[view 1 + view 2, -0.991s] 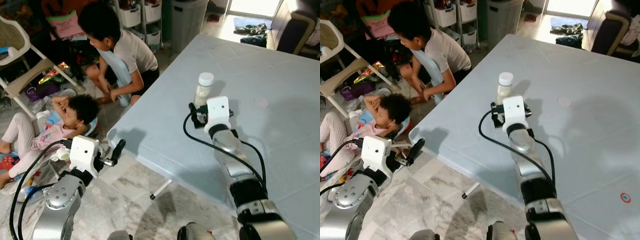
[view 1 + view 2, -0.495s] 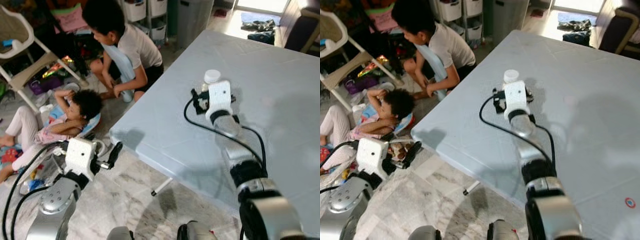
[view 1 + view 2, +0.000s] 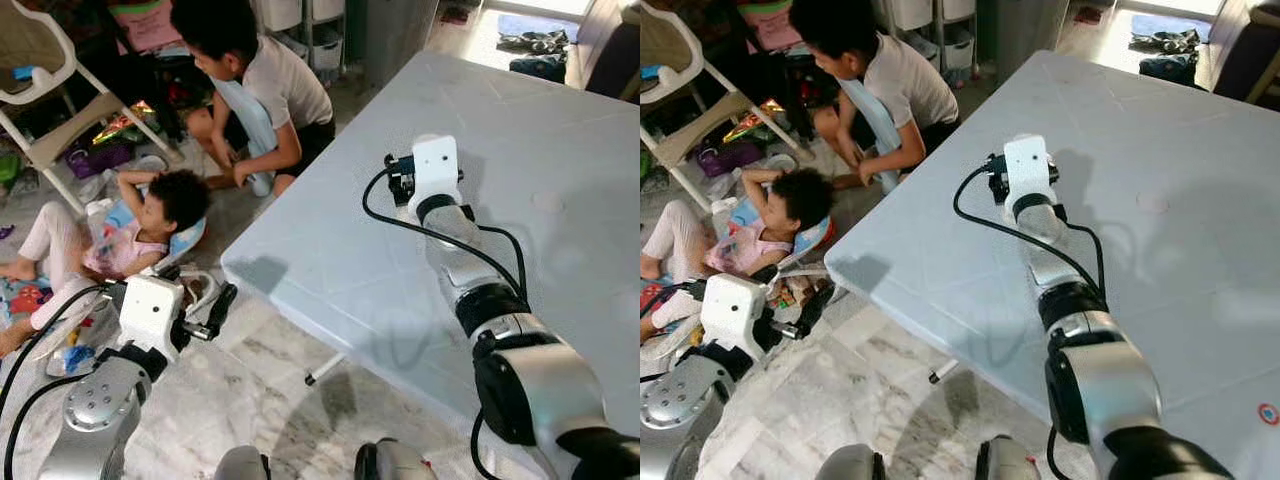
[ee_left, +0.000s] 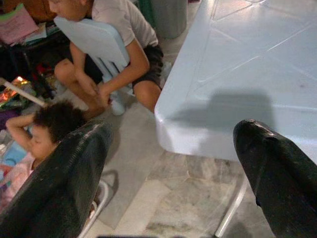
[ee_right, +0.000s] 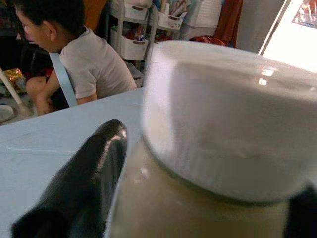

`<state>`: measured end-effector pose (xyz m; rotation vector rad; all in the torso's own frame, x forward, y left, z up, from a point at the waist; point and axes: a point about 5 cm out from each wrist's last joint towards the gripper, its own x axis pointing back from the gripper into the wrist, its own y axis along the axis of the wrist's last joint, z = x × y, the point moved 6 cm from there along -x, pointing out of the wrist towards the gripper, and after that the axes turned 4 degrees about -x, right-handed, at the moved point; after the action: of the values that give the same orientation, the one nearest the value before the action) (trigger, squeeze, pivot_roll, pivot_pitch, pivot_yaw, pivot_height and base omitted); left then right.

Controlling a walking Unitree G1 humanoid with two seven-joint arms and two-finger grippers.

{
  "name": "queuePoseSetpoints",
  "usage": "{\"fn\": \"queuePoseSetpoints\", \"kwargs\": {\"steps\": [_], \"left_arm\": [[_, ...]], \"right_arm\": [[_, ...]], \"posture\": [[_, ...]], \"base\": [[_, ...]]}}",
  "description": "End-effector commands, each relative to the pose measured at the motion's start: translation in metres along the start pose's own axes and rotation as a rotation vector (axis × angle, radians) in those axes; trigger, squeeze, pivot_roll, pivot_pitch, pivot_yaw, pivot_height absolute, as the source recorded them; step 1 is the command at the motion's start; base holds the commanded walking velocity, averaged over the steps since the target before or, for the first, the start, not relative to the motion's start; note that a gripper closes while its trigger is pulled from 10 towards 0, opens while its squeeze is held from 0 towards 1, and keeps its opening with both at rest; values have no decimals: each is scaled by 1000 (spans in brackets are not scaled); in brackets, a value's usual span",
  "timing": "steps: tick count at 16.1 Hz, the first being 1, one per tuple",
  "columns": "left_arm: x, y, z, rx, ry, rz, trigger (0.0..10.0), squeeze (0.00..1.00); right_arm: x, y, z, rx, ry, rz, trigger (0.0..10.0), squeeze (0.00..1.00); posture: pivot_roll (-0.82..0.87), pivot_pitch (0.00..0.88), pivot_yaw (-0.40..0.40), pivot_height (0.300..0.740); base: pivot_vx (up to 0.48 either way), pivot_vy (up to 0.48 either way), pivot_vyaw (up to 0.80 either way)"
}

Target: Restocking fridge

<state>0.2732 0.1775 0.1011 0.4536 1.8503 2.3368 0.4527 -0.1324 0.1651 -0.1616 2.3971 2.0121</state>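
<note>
the right arm reaches out over the pale blue table (image 3: pixel 560 130), and the right gripper (image 5: pixel 198 198) sits at a bottle (image 5: pixel 218 148) that stands on the tabletop toward its far left part. in the right wrist view the bottle is very close: it stands upright, long axis vertical, its white cap (image 5: pixel 228 114) pointing up and its body of cream-coloured liquid below. one black finger (image 5: pixel 84 173) lies right against the bottle's side and the edge of the other shows at the opposite side, so the fingers sit on either side of the bottle just under the cap; whether they are pressing it or merely around it cannot be told. from the head views the white wrist block hides nearly all of the bottle, with only a bit of the cap (image 3: pixel 421 139) peeking above it.

the left gripper (image 4: pixel 173 168) hangs low beside the table's near corner, above the marble floor (image 3: pixel 290 400), its two black fingers spread wide apart and holding nothing.

on the floor left of the table, one person (image 3: pixel 265 85) in a grey shirt crouches holding a light blue plastic piece (image 4: pixel 91 39), and another person (image 3: pixel 120 235) lies on the ground nearby. a white folding chair (image 3: pixel 50 100) stands further left.
</note>
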Motion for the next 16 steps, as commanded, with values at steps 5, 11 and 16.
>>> {"fn": "queuePoseSetpoints", "kwargs": {"steps": [5, 11, 16], "left_arm": [[1, 5, 2, -24, -6, -4, 10000, 0], [-8, 12, 9, -48, 12, -29, 10000, 0], [-28, 13, 17, -36, 105, -18, 10000, 0]], "right_arm": [[1, -4, 3, -11, -4, -8, 0, 0], [7, -6, -3, -15, -5, -44, 0, 0], [26, 4, 4, -60, 69, -141, 10000, 0]], "posture": [[221, 100, 30, 716], [199, 78, 16, 716], [122, 28, -25, 716]], "base": [[0, 0, 0], [0, 0, 0], [0, 0, 0]]}}
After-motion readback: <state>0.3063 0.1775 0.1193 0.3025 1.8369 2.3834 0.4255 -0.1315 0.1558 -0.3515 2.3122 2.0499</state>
